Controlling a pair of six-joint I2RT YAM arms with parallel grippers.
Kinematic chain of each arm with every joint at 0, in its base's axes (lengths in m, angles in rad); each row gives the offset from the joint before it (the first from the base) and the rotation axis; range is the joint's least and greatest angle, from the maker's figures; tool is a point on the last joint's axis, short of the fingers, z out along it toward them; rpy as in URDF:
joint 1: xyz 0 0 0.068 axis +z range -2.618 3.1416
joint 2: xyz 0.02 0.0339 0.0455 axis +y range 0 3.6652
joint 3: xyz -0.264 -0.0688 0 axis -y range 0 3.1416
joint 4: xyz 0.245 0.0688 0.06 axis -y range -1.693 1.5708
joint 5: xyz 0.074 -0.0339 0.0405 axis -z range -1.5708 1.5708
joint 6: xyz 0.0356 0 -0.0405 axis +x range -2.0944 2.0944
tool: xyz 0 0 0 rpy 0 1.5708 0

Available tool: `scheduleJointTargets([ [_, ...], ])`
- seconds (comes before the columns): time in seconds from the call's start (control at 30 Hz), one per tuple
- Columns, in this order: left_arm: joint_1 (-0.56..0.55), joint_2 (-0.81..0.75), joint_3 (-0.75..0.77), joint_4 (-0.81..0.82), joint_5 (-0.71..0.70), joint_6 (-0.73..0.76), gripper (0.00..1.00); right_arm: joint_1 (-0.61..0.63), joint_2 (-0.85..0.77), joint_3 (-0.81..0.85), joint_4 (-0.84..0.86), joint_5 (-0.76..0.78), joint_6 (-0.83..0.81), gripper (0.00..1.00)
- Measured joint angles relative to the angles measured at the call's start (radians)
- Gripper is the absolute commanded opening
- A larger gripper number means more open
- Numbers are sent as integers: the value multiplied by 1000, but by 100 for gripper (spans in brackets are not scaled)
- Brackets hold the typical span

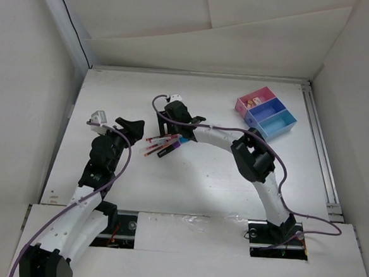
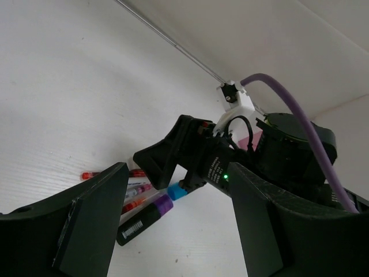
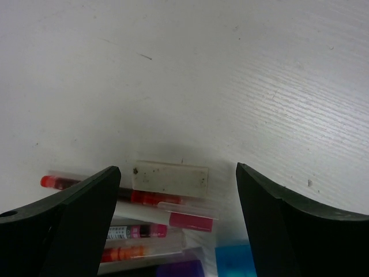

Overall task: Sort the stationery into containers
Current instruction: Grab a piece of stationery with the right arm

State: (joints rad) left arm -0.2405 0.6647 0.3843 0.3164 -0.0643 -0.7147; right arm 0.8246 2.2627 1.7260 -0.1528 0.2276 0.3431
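Note:
Several thin red and pink pens (image 1: pixel 159 143) lie in a pile mid-table with a dark marker with a purple end (image 2: pixel 144 218) and a small blue piece (image 2: pixel 177 191). In the right wrist view a flat off-white eraser block (image 3: pixel 170 177) lies against the pens (image 3: pixel 144 197). My right gripper (image 3: pixel 177 173) is open and hangs low over the pile, its fingers either side of the eraser. My left gripper (image 2: pixel 176 193) is open and empty, just left of the pile, facing it. The joined pink (image 1: pixel 245 103), dark blue (image 1: pixel 267 111) and light blue (image 1: pixel 279 125) trays stand at the far right.
The pink tray holds a few small beige blocks (image 1: pixel 257 102). White walls close in the table on the left, back and right. A purple cable (image 1: pixel 217 128) runs along the right arm. A metal rail (image 1: pixel 317 148) runs along the table's right edge.

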Motion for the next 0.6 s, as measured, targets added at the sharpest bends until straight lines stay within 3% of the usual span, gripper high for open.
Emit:
scheduleJointTargets([
  [0.43, 0, -175, -4, -67, -123, -37, 69, 16, 52, 66, -73, 31, -4, 69],
  [0.6, 0, -207, -12, -67, -146, -50, 69, 22, 54, 67, -80, 40, -4, 73],
])
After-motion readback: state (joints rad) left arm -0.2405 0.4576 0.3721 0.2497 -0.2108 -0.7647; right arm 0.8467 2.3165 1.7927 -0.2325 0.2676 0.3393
